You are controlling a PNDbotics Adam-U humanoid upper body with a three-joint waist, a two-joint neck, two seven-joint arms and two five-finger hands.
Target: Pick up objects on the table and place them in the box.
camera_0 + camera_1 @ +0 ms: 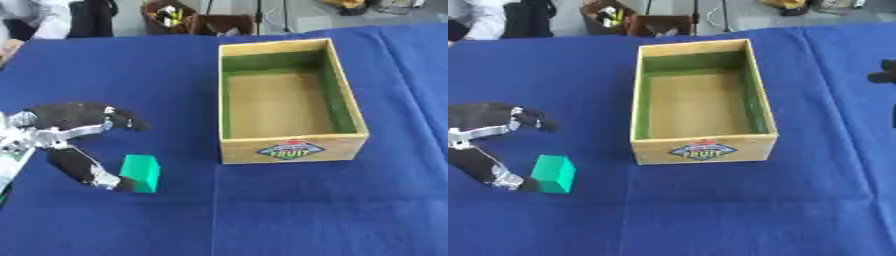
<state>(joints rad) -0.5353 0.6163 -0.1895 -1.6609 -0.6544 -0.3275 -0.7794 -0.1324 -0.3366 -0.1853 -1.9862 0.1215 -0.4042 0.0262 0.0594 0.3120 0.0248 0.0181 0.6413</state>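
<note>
Left eye view: left hand (61, 132) enters from the left edge, low over the blue table (289, 210), its fingers (122, 120) spread wide and its thumb (87, 170) reaching toward a green block (140, 172). The thumb tip appears to touch the block's near left side, though contact is hard to confirm. The block lies on the table, left of the open wooden box (289, 150) and apart from it. Right hand (883, 75): only dark tips show at the right edge of the right eye view; whether they are open or curled cannot be told.
</note>
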